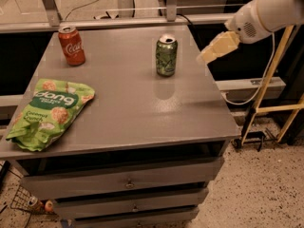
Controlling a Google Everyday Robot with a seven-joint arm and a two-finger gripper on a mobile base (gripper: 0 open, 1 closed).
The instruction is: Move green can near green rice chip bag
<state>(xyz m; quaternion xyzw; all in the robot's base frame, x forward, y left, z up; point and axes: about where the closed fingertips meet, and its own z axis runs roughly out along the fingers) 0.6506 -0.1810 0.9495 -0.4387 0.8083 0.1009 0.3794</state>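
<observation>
White arm [273, 8] slants down, its tool [213, 50] near the green can [166, 57].

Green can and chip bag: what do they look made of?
Green can: likely metal, with painted sides and a bare silvery top. Chip bag: thin glossy film, probably plastic, crinkled all over. Gripper hangs apart from the can, by the table edge.

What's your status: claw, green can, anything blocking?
Claw right of green can, apart. Can upright, back-centre; chip bag front-left. Red can back-left, off path.
</observation>
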